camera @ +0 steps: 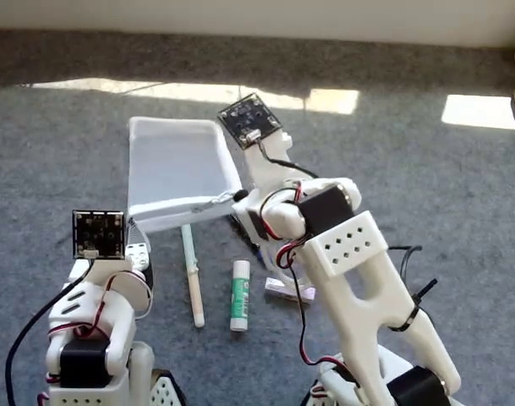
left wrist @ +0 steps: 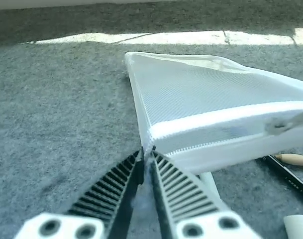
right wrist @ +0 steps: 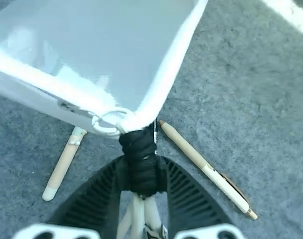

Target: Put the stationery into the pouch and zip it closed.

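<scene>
Nearest the arms, a glue stick [camera: 240,294], a pale stick-like pen [camera: 192,275] and a small flat packet [camera: 287,290] are lying on the grey carpet [camera: 426,169], all outside the pouch; the right arm's cables are partly hiding the packet. The left gripper [left wrist: 146,154] is pinching one near corner of the white mesh pouch [camera: 177,165], fingers pressed together on the fabric. The right gripper [right wrist: 141,168] is clamping a black tab [right wrist: 139,147] at the other near corner, beside the zip pull ring [right wrist: 110,122]. The right wrist view is revealing a beige pen [right wrist: 206,169] just beside that corner. The pouch is stretching away between them, its mouth seemingly open; anything inside is hard to make out through the mesh.
</scene>
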Robot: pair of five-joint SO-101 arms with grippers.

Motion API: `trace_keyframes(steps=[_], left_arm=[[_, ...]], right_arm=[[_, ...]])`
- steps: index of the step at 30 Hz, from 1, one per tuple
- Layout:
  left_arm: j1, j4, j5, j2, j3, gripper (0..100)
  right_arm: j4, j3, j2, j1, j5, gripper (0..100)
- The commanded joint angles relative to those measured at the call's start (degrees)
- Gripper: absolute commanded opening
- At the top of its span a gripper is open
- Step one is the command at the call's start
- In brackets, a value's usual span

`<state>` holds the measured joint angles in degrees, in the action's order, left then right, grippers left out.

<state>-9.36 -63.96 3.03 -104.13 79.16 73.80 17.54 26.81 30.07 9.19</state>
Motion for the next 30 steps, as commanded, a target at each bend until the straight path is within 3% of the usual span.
trace_keyframes(steps=[1,9,14,22,30], left_arm=[[-3.2,0.9,1.3,-0.4,0.1,1],[-2.9,0.7,1.4,-0.4,0.1,1],[-2.9,0.7,1.2,-0.4,0.1,1],[-3.2,-0.9,3.6,-0.4,-0.3,26],[-3.2,2.3,1.3,-0.2,-0.2,23]], right_arm=[[0.3,-1.2,4.1,-4.2,-0.2,0.5],[1.9,0.7,14.2,-4.9,-0.2,0.5],[1.7,3.6,15.0,0.2,0.6,0.5],[2.3,3.8,15.4,2.5,1.4,0.5],[7.7,3.4,15.4,2.5,3.4,0.5]])
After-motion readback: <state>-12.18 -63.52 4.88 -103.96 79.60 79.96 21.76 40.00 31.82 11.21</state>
